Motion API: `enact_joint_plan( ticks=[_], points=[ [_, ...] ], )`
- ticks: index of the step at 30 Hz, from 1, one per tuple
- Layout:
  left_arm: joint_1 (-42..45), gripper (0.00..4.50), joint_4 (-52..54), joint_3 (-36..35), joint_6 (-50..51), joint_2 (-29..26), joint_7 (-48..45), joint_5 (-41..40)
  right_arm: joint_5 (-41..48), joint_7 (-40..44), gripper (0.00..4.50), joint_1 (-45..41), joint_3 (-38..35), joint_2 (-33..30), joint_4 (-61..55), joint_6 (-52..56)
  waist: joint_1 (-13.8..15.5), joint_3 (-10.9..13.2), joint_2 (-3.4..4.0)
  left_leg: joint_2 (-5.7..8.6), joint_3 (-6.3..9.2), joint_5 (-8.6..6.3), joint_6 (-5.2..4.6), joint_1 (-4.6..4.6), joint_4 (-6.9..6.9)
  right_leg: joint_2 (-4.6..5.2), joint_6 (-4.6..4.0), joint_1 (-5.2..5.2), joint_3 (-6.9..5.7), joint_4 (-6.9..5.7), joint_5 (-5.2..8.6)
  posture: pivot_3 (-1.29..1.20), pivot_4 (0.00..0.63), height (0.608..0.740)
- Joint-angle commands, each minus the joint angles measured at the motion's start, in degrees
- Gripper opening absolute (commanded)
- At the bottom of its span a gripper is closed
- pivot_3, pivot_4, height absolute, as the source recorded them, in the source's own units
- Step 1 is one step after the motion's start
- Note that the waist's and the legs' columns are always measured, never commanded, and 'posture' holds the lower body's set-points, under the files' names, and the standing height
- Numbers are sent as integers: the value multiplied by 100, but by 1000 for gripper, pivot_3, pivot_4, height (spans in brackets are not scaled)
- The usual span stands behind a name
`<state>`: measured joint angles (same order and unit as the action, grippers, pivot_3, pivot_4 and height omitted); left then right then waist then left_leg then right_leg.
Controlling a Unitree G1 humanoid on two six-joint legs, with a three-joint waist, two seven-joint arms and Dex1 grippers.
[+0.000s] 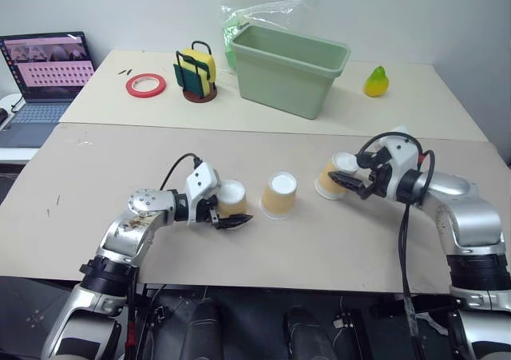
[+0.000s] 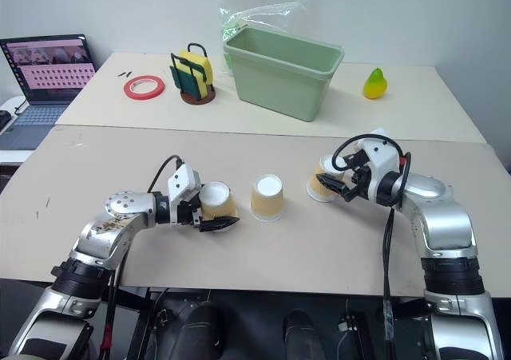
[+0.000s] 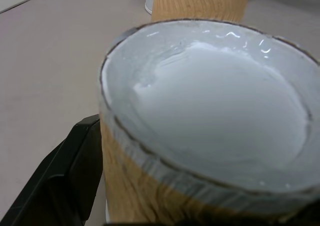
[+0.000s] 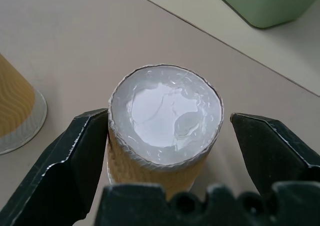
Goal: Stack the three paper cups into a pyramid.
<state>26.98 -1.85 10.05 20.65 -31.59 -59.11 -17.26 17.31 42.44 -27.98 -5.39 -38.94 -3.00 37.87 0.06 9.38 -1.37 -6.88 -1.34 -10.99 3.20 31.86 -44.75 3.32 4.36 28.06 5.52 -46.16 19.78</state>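
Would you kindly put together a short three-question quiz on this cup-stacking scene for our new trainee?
1. How many paper cups stand upside down on the near table?
2. True or false: one paper cup already sits on top of another.
3. Which thing lies between the laptop and the sponge holder? A) a pear B) a roll of red tape C) a green tub

Key:
1. Three: the left cup between the fingers of the left gripper, the middle cup standing free, and the right cup between the open fingers of the right gripper.
2. False; all three stand apart on the table.
3. B, the roll of red tape.
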Motion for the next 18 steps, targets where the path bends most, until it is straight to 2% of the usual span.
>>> enact_joint_plan(
  ticks=[1, 18],
  points=[
    [202, 4444, -56, 46, -192, 115, -49, 73, 119, -49, 4500, 18, -246, -101, -257, 15, 2, 0, 0, 0, 0, 0, 0, 0, 0, 0, 0, 0, 0, 0, 0, 0, 150, 656],
    [642, 4444, -848, 123, -483, 635, -105, 316, 123, -92, 4500, 111, -296, -143, -356, 84, 15, 0, 0, 0, 0, 0, 0, 0, 0, 0, 1, -2, 0, 0, 0, 0, 150, 656]
  ],
)
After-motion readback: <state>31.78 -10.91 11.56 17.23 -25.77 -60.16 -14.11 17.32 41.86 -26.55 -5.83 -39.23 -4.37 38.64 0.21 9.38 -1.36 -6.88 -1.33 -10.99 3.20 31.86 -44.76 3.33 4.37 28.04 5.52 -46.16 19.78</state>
